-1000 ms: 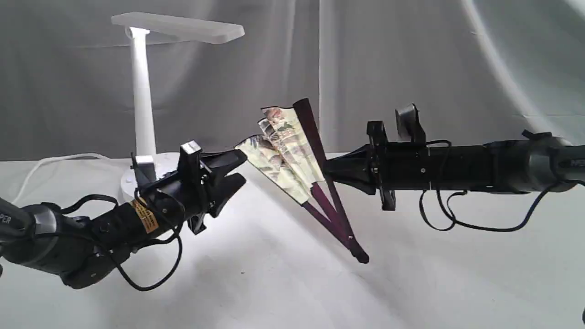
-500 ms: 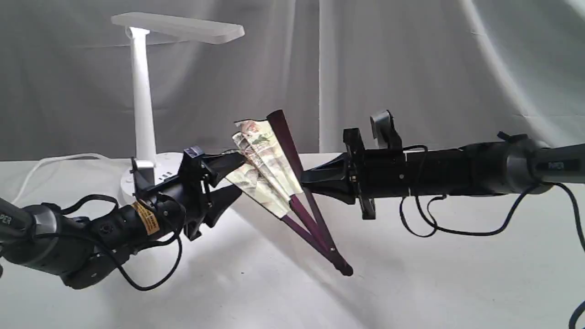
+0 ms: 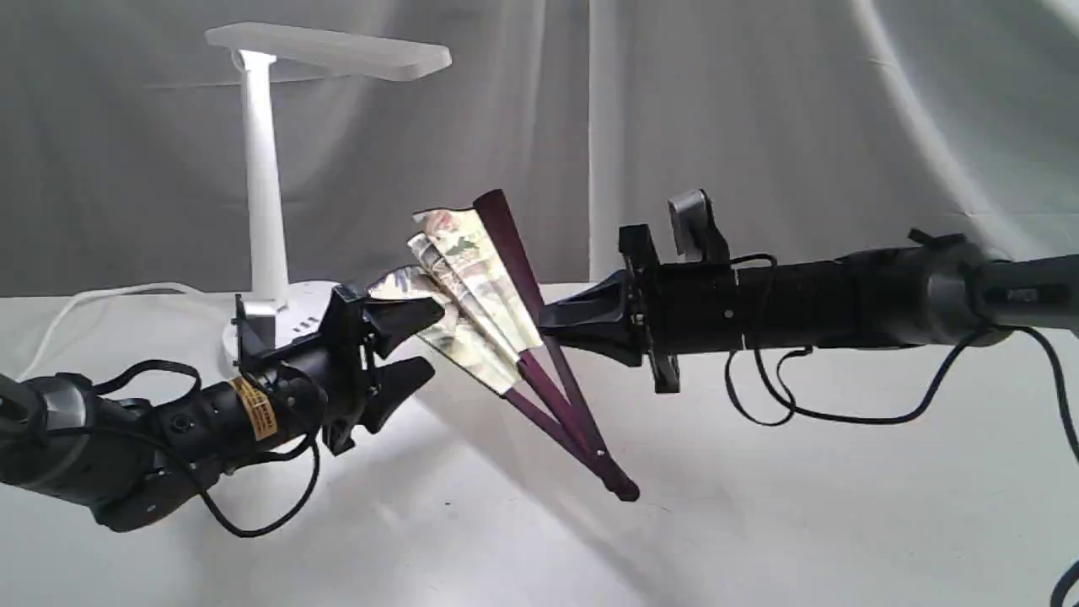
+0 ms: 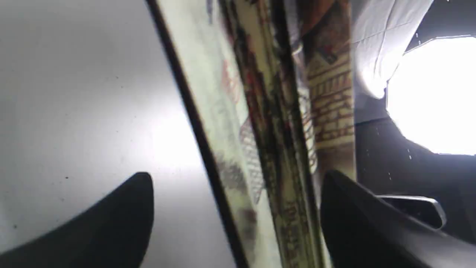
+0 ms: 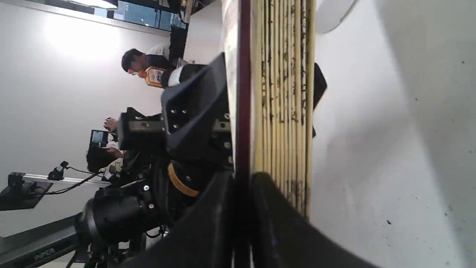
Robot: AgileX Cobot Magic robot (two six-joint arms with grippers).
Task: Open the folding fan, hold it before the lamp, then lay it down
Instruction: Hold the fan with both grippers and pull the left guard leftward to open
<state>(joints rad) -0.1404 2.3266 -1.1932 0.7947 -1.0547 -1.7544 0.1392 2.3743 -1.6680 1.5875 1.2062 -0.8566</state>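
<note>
One folding fan [image 3: 472, 278], partly spread, hangs tilted in the air, its pivot end low near the white tablecloth [image 3: 506, 548] (whether it touches, I cannot tell). Two grippers flank it. The right gripper [image 3: 546, 322] is clamped on the maroon outer rib. The left gripper [image 3: 432, 337] stands wide, with the leaf's loose folds between its fingers, unpinched. One white desk lamp [image 3: 263, 185] stands behind the left arm.

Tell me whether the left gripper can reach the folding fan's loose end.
Probably yes: the left gripper is open, the loose folds of the folding fan lie between its jaws with nothing in the way, and the right gripper pinches the maroon rib.
</note>
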